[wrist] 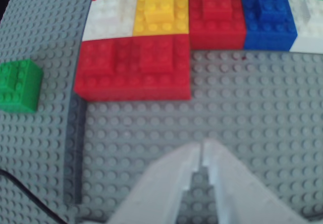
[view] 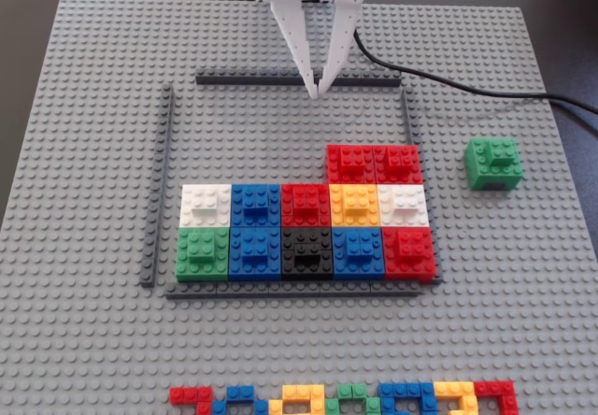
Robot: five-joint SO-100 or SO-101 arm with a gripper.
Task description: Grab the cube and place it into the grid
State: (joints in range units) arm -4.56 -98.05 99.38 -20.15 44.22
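A green cube (view: 492, 163) sits alone on the grey baseplate, to the right of the dark grid frame (view: 168, 181); in the wrist view the green cube (wrist: 19, 85) is at the left edge. Inside the frame several cubes fill two rows, plus two red cubes (view: 374, 164) above at the right. My white gripper (view: 315, 91) hangs over the frame's far bar, fingertips together and empty. In the wrist view the gripper (wrist: 202, 147) points at bare studs in front of the red cubes (wrist: 133, 67).
A black cable (view: 467, 83) runs across the baseplate at the far right. A row of mixed coloured bricks (view: 346, 400) lies along the near edge. The grid's upper left part (view: 252, 135) shows bare studs.
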